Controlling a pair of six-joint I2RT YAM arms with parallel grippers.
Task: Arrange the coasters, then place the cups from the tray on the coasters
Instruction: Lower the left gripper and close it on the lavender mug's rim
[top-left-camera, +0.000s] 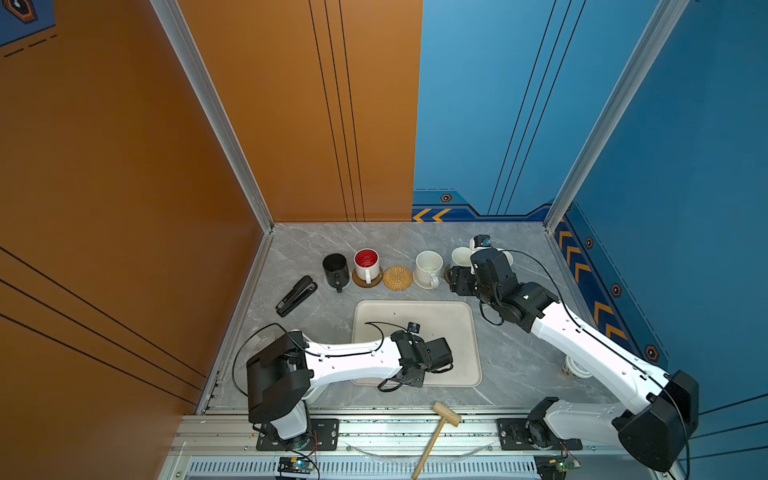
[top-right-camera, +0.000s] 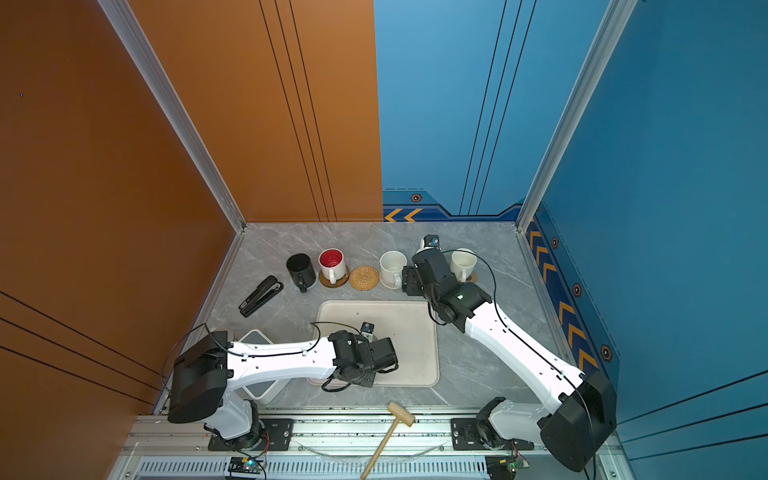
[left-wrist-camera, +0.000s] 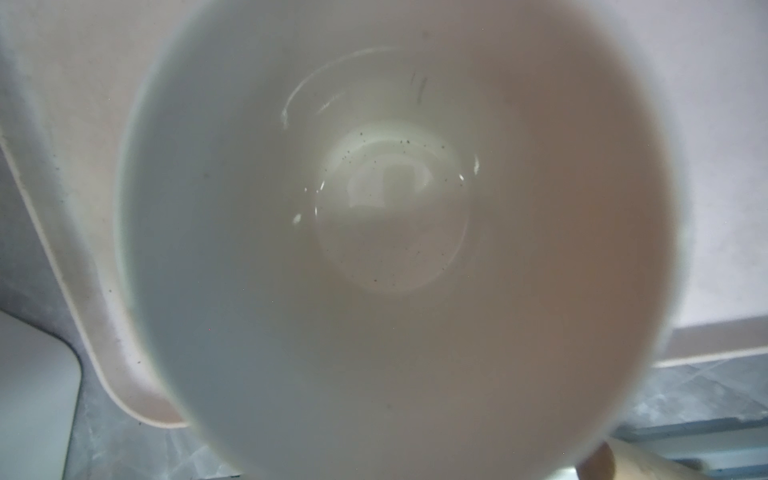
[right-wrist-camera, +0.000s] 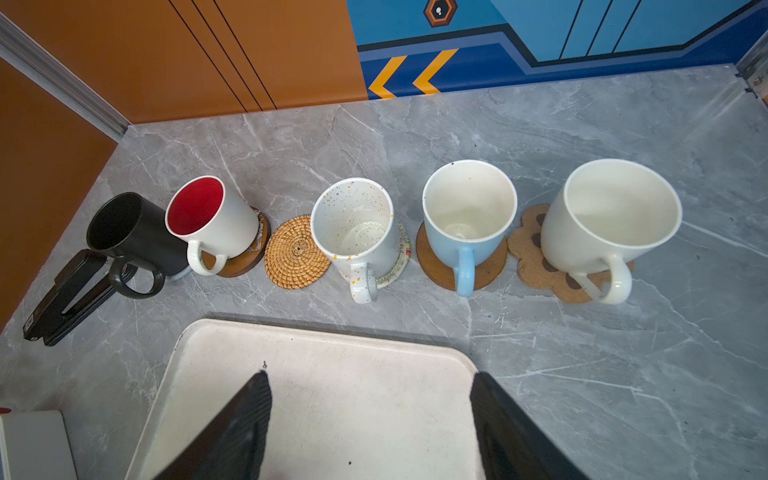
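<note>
**Five of six placed**

Top view: the rattan coaster (top-left-camera: 397, 277) lay bare; the left tool (top-left-camera: 409, 374) hung over the tray (top-left-camera: 457, 316). Left wrist: the last cup (left-wrist-camera: 395, 208) was at the tray, grip impossible to tell. Right wrist: the right tool (right-wrist-camera: 370, 378) gaped, empty.

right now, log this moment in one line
left pincer: over cup on tray | right pincer: open, empty | rattan coaster: bare

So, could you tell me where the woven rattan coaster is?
In both top views the rattan coaster lies bare in the back row, between the red-inside mug and the speckled mug.
</note>
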